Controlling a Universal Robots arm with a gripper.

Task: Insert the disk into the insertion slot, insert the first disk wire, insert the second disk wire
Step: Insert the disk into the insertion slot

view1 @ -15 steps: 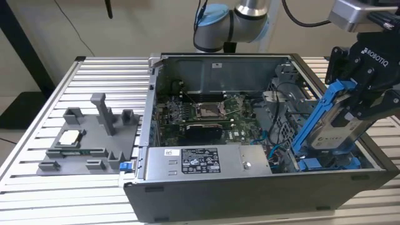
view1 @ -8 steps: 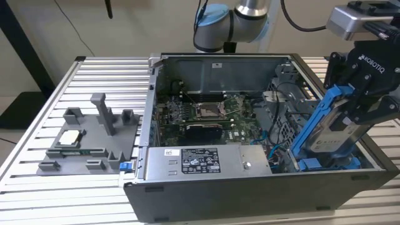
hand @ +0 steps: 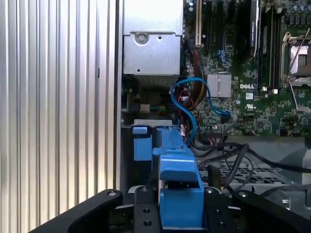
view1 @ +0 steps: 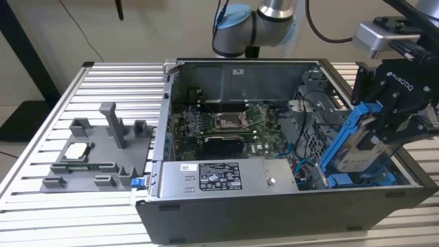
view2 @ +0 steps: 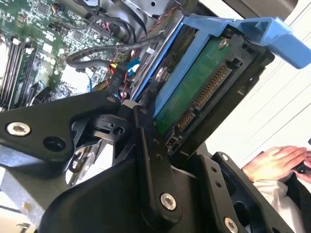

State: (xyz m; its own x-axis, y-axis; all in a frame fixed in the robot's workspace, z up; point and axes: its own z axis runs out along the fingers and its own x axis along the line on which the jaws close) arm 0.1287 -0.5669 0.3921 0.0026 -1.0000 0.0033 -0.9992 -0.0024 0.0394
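My gripper is shut on the disk, a grey drive in a bright blue carrier. The disk hangs tilted over the exterior view's right end of the open computer case, its lower end down inside beside the grey drive cage. The second wrist view has the disk's green circuit board and connector clamped between the black fingers. In the first wrist view the blue carrier points down next to the cage's perforated wall. The insertion slot's opening is hidden behind the disk. A blue wire loops nearby.
The motherboard and the power supply fill the case. Black cables lie across the cage. A grey fixture with parts sits on the slatted table at the exterior view's left. A person's hand rests beyond the case.
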